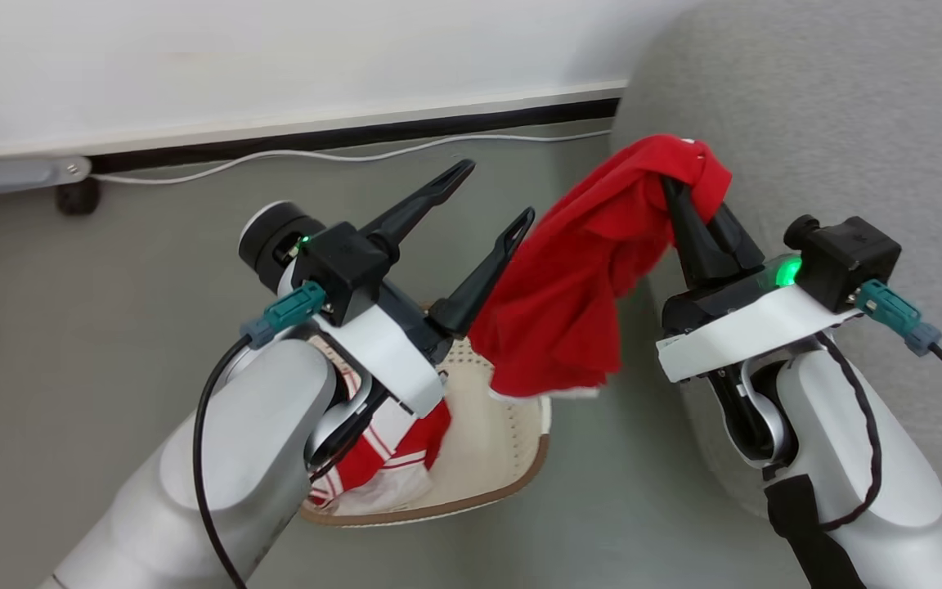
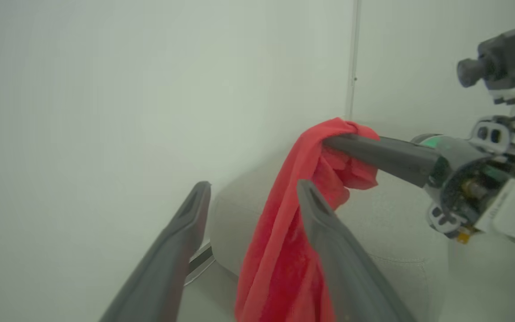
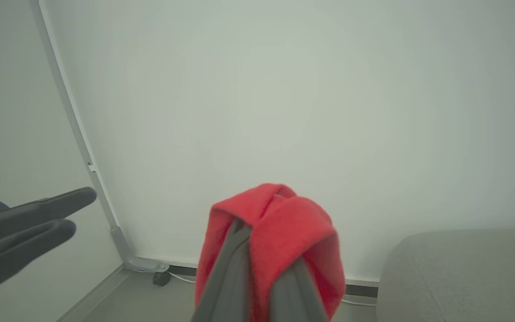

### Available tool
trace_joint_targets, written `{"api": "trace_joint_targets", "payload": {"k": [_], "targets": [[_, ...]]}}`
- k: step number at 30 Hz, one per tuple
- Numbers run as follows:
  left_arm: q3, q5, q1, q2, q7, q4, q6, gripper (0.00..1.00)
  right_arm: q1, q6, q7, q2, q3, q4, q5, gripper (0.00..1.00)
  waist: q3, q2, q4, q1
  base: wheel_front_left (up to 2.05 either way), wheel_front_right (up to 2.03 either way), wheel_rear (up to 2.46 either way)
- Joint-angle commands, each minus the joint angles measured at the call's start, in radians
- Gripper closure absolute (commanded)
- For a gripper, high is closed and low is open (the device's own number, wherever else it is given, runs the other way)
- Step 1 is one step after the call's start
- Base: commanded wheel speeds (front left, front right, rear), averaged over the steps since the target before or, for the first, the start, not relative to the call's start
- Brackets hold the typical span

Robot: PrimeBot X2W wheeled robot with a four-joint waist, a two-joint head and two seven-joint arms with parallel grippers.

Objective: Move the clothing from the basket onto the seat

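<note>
My right end effector (image 1: 675, 190) is clamped on a red garment (image 1: 569, 303), which hangs over the rim of the basket (image 1: 491, 483), at 9 o'clock of the seat (image 1: 847, 123). My left end effector (image 1: 497, 192) stands spread wide and empty, just at 9 o'clock of that cloth. A second garment (image 1: 393, 442) lies in the basket.

Head view, lower centre: cream perforated plastic basket (image 1: 491, 433) mostly hidden behind pale left forearm (image 1: 258, 442) and hanging red fabric garment (image 1: 569, 286). Right jaws' tips buried in that fabric. Grey upholstered seat (image 1: 847, 123) cut off at right edge.
</note>
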Motion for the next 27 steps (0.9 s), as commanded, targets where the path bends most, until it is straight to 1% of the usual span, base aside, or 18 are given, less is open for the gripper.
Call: {"api": "trace_joint_targets", "payload": {"k": [1,6,7,13,18,22,27], "targets": [[0.035,0.005,-0.001,0.022,-0.006,-0.022,-0.001,0.0,0.012,0.003,-0.006,0.012,0.003,-0.046,-0.006,1.0,-0.009,0.0,-0.071,0.0,0.0,0.0,0.0],[0.046,0.003,0.031,0.023,-0.006,-0.035,-0.001,0.0,0.028,0.003,-0.006,0.015,-0.008,-0.086,-0.004,1.0,-0.02,0.0,-0.176,0.0,0.0,0.0,0.0],[0.046,0.003,0.031,0.023,-0.006,-0.035,-0.001,0.0,0.028,0.003,-0.006,0.015,-0.008,-0.086,-0.004,1.0,-0.02,0.0,-0.176,0.0,0.0,0.0,0.0],[0.059,0.007,0.065,0.027,-0.006,-0.049,-0.001,0.0,0.049,0.003,-0.006,0.017,-0.028,-0.117,0.004,1.0,-0.042,0.0,-0.298,0.0,0.0,0.0,0.0],[0.074,0.009,0.102,0.022,-0.006,-0.059,-0.001,0.0,0.078,0.003,-0.006,0.014,-0.047,-0.147,0.007,1.0,-0.065,0.0,-0.384,0.0,0.0,0.0,0.0],[0.053,0.012,0.106,0.011,-0.006,-0.067,-0.001,0.0,0.115,0.003,-0.006,-0.006,-0.1,-0.193,-0.004,1.0,-0.057,0.0,-0.406,0.0,0.0,0.0,0.0],[0.018,0.0,0.092,0.005,-0.006,-0.066,-0.001,0.0,0.147,0.003,-0.006,-0.006,-0.199,-0.261,-0.02,1.0,-0.037,0.0,-0.414,0.0,0.0,0.0,0.0]]}}
